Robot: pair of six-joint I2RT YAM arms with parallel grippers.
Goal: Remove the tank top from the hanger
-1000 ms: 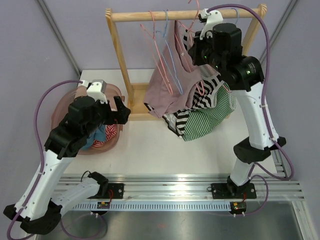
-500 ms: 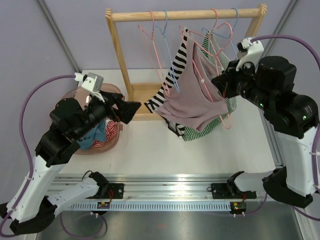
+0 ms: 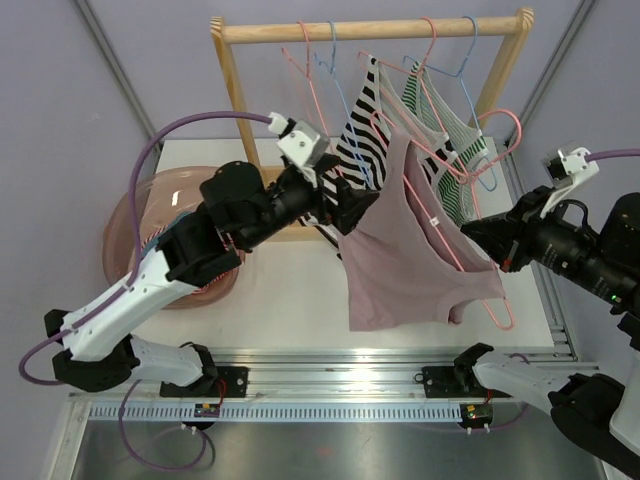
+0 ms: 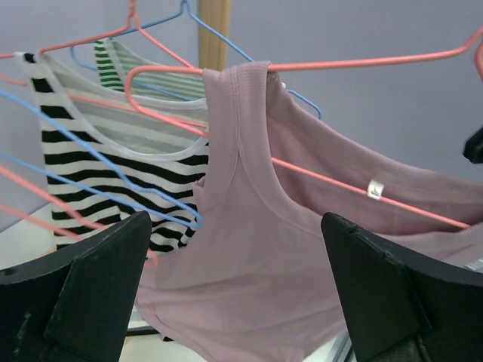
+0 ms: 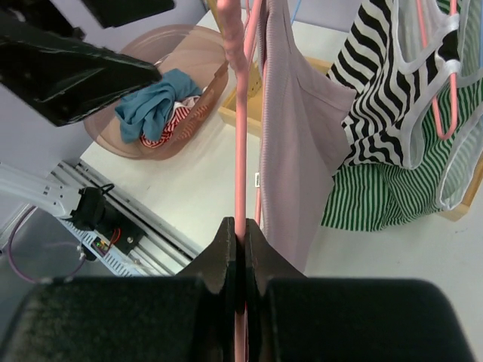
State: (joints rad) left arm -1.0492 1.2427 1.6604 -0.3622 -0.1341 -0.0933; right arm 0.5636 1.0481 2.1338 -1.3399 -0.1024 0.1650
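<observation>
Now that your right claw (image 5: pixel 240 235) has dragged the pink hanger (image 5: pixel 240 143) out from the wooden rack (image 3: pixel 370 30), things look way better than a second ago, when it was buried up among the other clothes. It's pressed tight on the hanger wire, and the mauve tank top (image 3: pixel 410 260) hangs right off that wire, just in front of the claw and clear of the striped tops (image 3: pixel 355 140) behind it.

Your left claw (image 4: pixel 235 219) has swung over from the basket (image 3: pixel 130 215) and now sits spread wide, facing the shoulder strap. It's close, but not touching as far as I can tell. So the top's still on the hanger, but you're set up nicely. I'd say close on that strap and peel it off the hanger's end.
</observation>
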